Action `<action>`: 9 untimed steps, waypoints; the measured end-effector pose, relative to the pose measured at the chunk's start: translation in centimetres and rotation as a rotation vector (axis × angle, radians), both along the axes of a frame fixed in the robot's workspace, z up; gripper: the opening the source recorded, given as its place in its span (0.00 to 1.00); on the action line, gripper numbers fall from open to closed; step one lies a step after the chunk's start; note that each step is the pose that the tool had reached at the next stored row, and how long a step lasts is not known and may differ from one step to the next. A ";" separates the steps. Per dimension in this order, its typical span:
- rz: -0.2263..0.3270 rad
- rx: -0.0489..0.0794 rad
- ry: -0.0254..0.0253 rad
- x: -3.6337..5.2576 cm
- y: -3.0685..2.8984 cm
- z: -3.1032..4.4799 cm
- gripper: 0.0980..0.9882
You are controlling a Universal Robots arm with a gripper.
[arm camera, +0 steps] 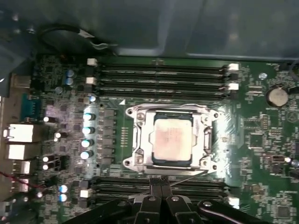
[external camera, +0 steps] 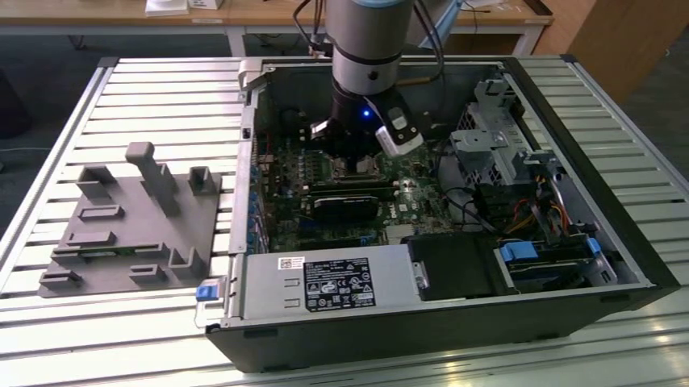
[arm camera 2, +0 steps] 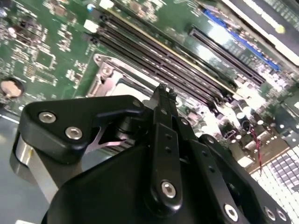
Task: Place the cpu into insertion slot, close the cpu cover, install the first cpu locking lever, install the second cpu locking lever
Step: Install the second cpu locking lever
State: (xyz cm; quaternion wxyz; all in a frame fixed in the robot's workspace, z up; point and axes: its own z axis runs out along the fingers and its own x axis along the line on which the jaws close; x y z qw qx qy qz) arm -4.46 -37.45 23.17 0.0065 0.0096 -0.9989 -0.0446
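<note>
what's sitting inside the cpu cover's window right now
The cpu shows through the cpu cover window, silvery top up. The insertion slot beneath it is covered.

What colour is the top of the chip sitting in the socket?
Pale silvery-grey, seen best on the cpu in the first wrist view.

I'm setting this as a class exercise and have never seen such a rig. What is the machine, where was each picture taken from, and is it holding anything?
It is a robot arm reaching down into an open computer case that lies on a slatted table. The exterior view looks at the whole scene from off the arm; both wrist views come from cameras riding on the arm. Its end effector has its fingers together, empty, by the socket's edge. In the first wrist view the cpu sits in the insertion slot, and the cpu cover looks closed around it. A grey fixture lies on the table at the exterior view's left.
</note>
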 end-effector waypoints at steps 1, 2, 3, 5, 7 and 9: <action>0.000 0.000 0.0000 -0.09 -0.04 -0.02 0.01; 0.000 0.001 0.0000 -0.13 -0.13 -0.03 0.01; 0.000 0.004 0.0001 -0.16 -0.32 -0.03 0.01; 0.000 0.012 0.0000 -0.17 -0.64 -0.05 0.01; 0.000 0.017 0.0000 -0.21 -0.82 -0.09 0.01; 0.000 0.021 0.0001 -0.39 -0.86 -0.13 0.01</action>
